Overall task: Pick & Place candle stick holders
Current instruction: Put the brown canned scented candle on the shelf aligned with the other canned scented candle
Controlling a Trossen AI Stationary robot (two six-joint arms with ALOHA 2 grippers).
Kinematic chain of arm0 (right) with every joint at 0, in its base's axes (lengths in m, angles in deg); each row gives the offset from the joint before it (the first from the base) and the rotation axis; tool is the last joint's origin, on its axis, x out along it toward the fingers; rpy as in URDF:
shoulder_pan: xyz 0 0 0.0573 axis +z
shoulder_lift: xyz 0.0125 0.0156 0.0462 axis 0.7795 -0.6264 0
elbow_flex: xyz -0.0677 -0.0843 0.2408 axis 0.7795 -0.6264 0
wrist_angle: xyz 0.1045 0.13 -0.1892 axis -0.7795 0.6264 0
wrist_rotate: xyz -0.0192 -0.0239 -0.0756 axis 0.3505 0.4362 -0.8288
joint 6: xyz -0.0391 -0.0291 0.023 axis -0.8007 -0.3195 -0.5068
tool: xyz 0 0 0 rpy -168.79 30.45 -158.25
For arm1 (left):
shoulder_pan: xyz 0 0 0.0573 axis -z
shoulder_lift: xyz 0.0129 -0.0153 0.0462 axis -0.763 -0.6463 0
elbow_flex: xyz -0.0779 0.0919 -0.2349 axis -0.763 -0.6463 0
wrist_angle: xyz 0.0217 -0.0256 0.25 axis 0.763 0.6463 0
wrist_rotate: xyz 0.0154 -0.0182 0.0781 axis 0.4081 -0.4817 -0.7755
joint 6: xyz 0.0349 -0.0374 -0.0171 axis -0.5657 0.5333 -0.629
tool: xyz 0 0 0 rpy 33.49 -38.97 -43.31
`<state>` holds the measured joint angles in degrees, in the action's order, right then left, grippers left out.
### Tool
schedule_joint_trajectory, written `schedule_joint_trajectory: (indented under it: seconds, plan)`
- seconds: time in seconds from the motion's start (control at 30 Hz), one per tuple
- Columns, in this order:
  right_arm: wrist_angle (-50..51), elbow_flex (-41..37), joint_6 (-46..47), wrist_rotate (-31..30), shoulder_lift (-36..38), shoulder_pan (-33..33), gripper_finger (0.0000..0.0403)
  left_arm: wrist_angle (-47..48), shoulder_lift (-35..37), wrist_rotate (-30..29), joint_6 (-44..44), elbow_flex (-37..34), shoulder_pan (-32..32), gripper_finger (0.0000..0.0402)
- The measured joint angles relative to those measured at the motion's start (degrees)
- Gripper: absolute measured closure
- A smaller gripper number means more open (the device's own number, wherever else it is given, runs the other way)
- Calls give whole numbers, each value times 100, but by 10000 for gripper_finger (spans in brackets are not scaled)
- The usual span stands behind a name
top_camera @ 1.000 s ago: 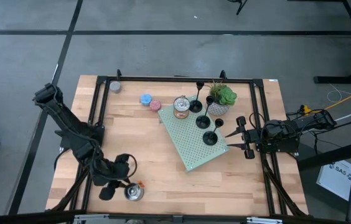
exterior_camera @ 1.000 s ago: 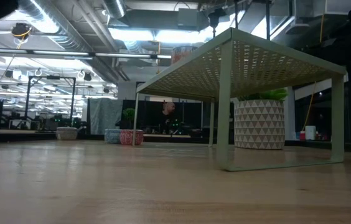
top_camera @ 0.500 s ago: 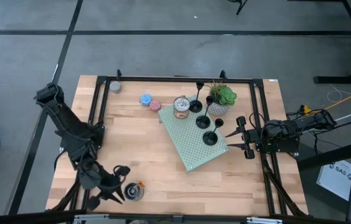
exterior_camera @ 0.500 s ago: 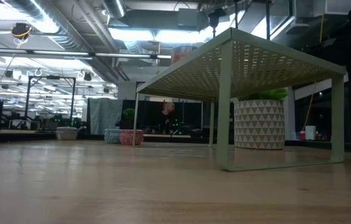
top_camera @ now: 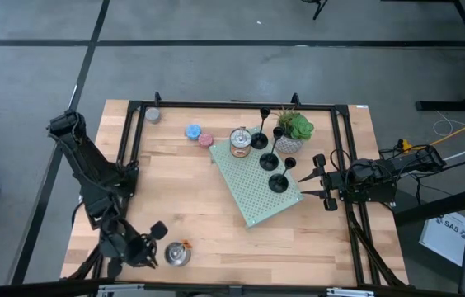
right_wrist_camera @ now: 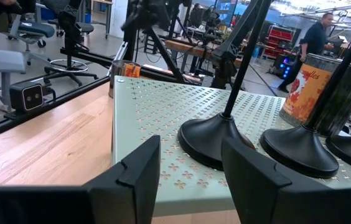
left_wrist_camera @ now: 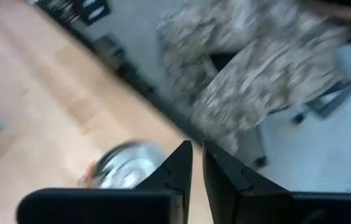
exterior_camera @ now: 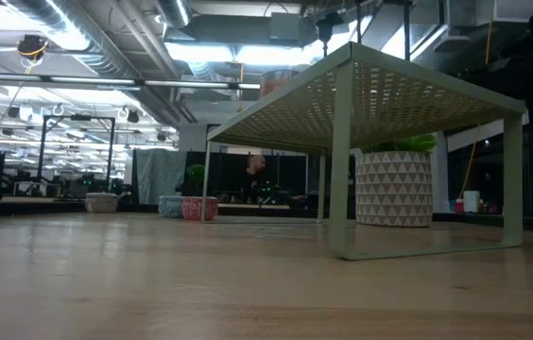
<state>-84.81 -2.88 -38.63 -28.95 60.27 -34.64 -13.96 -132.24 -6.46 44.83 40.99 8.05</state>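
At the lower left of the high view, the left gripper (top_camera: 152,245) hangs with its fingers nearly together and nothing between them, just beside a shiny silver round tin (top_camera: 177,255) on the wooden table (top_camera: 191,198). Mid-right, the right gripper (top_camera: 321,182) waits with jaws apart and empty, close to the pale green perforated metal shelf (top_camera: 249,186). All three matte-black candle stick holders (top_camera: 277,181) stand on that shelf, so placing looks done. Farther up, an orange-labelled can (top_camera: 240,142) shares the shelf; a green potted plant (top_camera: 293,132) stands behind it.
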Motion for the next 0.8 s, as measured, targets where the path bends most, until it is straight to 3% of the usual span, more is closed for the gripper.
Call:
schedule_joint_trajectory:
  seconds: [0.13, 0.37, 0.5, 0.8]
  plan:
    - [-1, 0, 2, 0, -1, 1, 231, 525, -9, -283, -50, 0, -156, 342]
    - [0, 1, 2, 0, 0, 0, 231, 577, -207, 336, -371, 2, -375, 280]
    - [-2, 0, 1, 0, -1, 0, 231, 575, -538, 341, -827, 2, -379, 256]
    - [-1, 0, 2, 0, -2, 0, 231, 547, -1133, 237, -1103, 2, -379, 256]
